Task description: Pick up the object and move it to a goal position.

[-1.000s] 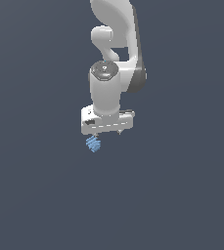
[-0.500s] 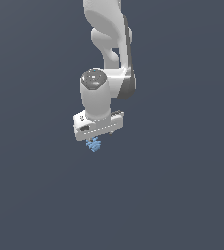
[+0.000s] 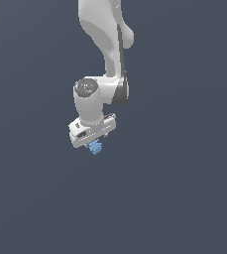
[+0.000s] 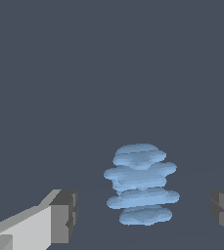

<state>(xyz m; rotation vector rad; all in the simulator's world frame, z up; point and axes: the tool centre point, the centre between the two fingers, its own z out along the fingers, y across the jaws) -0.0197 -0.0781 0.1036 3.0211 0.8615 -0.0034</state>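
The object point(image 3: 95, 148) is a tiny light-blue stack of thin ribbed fins resting on the dark floor. In the exterior view my white gripper point(image 3: 97, 143) hangs straight over it, and its body hides the object's upper part. The wrist view shows the object point(image 4: 140, 188) standing between my two grey fingertips point(image 4: 64, 215), with a clear gap on each side. The gripper point(image 4: 144, 215) is open and neither finger touches the object.
The floor is a plain dark grey surface all around. The white arm point(image 3: 107, 44) rises behind the gripper toward the top of the exterior view. No goal marker shows.
The gripper has moved toward the exterior view's left and come down over the object. The object has stayed in place.
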